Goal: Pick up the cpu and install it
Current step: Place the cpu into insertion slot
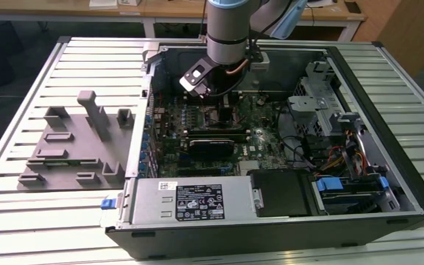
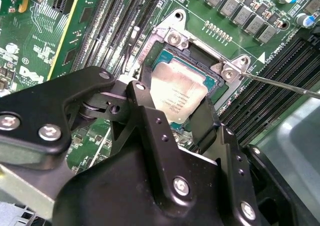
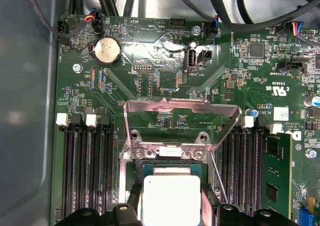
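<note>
Two fingers [image 2: 145, 116] of my gripper [image 2: 176, 111] press on opposite edges of the cpu [image 2: 179, 91], gripping it at the open socket [image 2: 172, 36], whose metal bracket [image 3: 182, 106] is flipped up. In the exterior view, a grey holder [image 1: 72, 149] lies at nine o'clock from the computer case [image 1: 271, 237].

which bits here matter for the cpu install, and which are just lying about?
In the job:
- cpu, gripped by the tool over the socket
- socket bracket, flipped open

Lying about:
- grey fixture block beside the case
- power supply
- coin battery
- memory stick
</note>
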Controlling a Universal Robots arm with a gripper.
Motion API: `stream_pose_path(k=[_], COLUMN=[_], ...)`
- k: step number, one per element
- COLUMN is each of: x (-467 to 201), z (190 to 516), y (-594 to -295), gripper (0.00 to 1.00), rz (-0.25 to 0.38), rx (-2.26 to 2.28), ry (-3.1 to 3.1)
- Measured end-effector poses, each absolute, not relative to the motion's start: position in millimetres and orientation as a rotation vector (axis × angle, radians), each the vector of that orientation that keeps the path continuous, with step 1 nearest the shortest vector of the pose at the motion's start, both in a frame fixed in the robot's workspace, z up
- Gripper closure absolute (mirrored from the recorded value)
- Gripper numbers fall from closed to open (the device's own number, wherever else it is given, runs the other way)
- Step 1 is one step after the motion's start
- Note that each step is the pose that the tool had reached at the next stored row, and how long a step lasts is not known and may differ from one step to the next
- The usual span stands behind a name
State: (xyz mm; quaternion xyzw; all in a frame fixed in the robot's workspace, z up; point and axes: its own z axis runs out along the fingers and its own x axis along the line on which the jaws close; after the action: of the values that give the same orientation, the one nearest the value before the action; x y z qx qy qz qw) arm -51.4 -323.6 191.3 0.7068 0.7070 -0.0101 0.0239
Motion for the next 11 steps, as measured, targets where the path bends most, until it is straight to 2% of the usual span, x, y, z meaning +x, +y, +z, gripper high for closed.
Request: stream_pose_path(k=[2,3,11], x=[-51.2,-51.3,-52.0], z=[191.0,191.1,193.8], y=[-323.4,-323.5,-323.7], gripper=[0.45,0.39,0.39], rz=[-0.03,-0.031,-0.029], rx=[2.187,2.187,2.189], ry=[2.188,2.188,2.189])
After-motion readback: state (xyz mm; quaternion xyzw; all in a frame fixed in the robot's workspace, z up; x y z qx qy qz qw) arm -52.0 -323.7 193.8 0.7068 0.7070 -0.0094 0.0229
